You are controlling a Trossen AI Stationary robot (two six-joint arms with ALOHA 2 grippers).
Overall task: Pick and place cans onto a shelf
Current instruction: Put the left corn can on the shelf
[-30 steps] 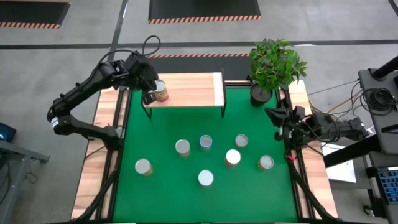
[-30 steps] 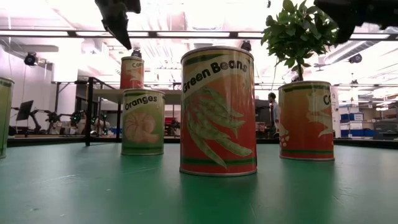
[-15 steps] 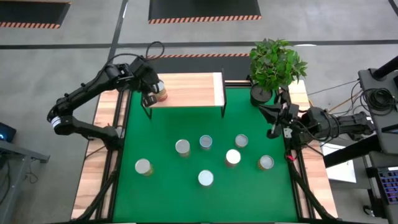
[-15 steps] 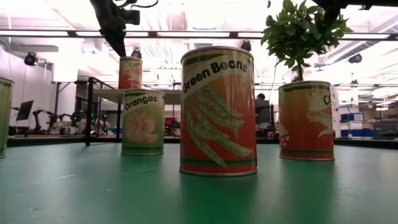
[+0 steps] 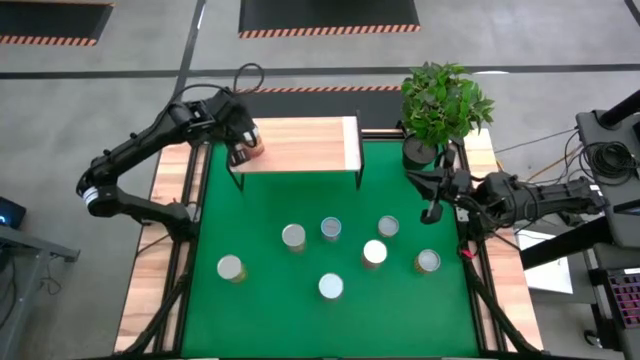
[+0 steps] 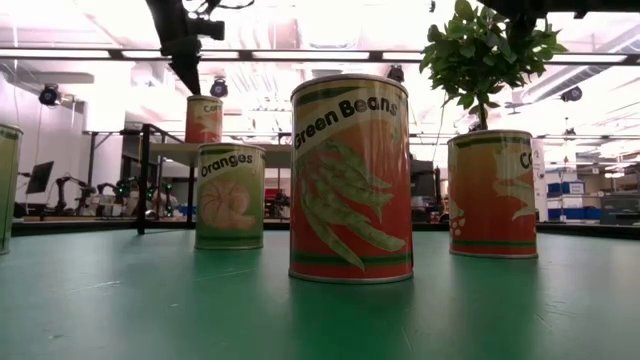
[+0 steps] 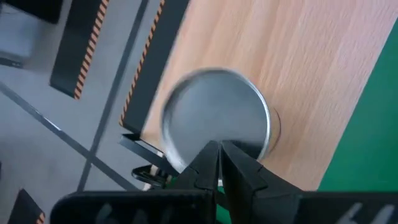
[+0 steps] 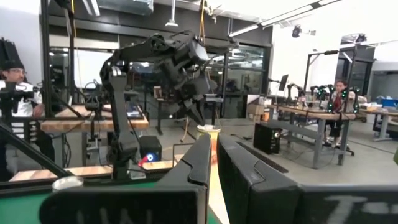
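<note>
While closed, left tool (image 7: 219, 163) above shelved can (image 7: 214, 118)

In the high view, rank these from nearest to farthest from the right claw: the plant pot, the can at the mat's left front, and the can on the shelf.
From the right claw, shut at the mat's right edge:
1. The plant pot, just behind it in the mat's right back corner.
2. The can on the shelf, at the shelf's left end under the left claw.
3. The left-front can, across the mat.

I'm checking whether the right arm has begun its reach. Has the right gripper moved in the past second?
Yes. In the high view the right gripper has shifted slightly left, still at the green mat's right edge.
</note>
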